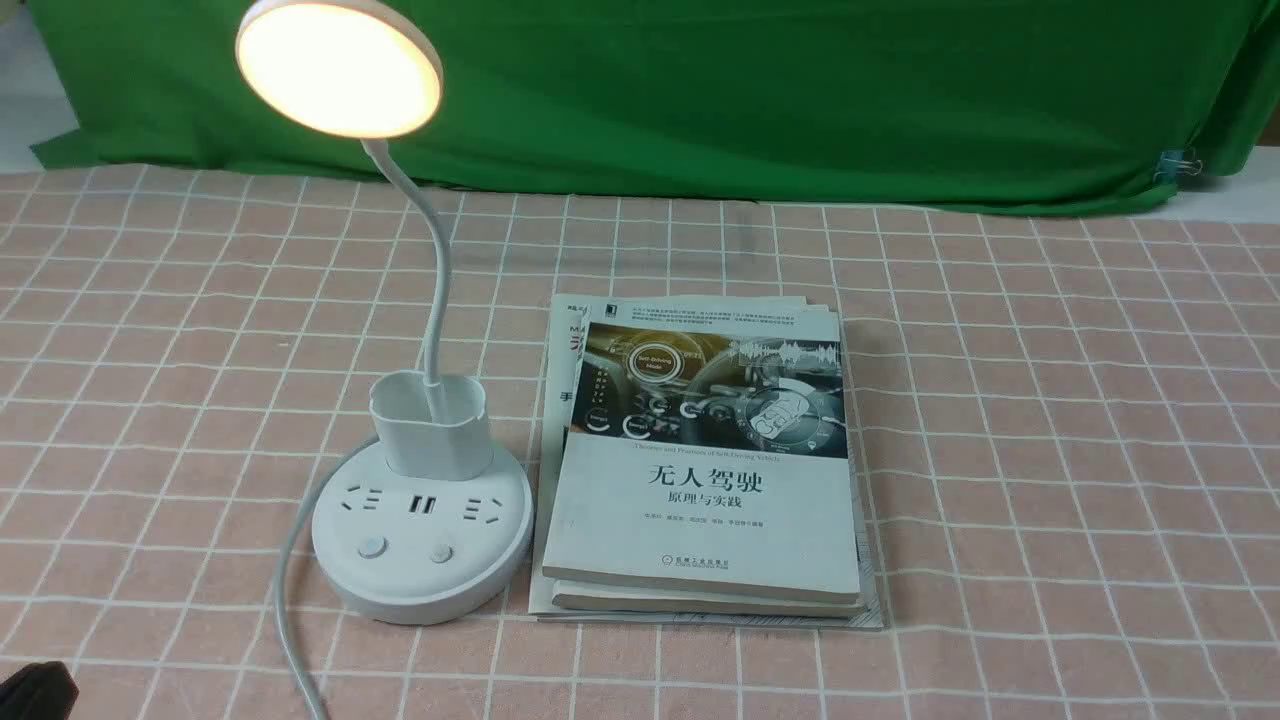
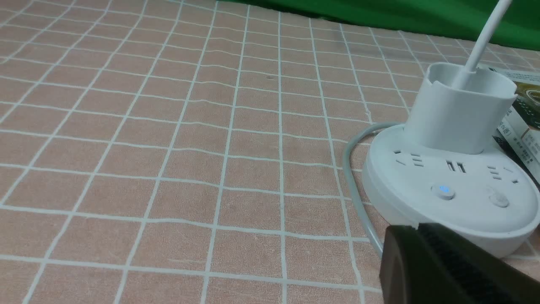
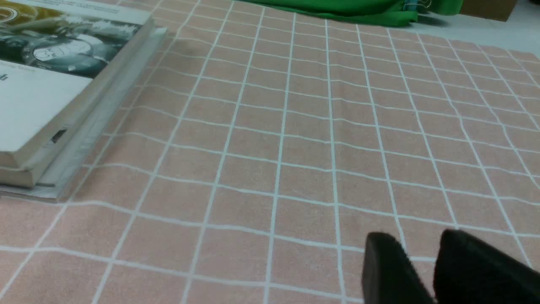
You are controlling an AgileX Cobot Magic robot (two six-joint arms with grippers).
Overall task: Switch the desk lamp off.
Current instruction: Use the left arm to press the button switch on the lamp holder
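The desk lamp stands left of centre with its round disc head (image 1: 340, 68) glowing warm white atop a bent neck (image 1: 432, 260). Below sit its small cup (image 1: 430, 420) and round base (image 1: 420, 540) with sockets and two buttons (image 1: 372, 546). In the left wrist view one button (image 2: 443, 191) shows a blue light, the other (image 2: 500, 198) is plain. My left gripper (image 2: 417, 228) is shut and empty, low on the near left side of the base (image 2: 422, 185), apart from it. My right gripper (image 3: 419, 240) is open over bare cloth, holding nothing.
A stack of books (image 1: 700, 460) lies just right of the lamp base. The lamp's white cable (image 1: 290, 600) curls from the base toward the near edge. A pink checked cloth (image 1: 1050, 420) covers the table, with a green backdrop (image 1: 800, 90) behind.
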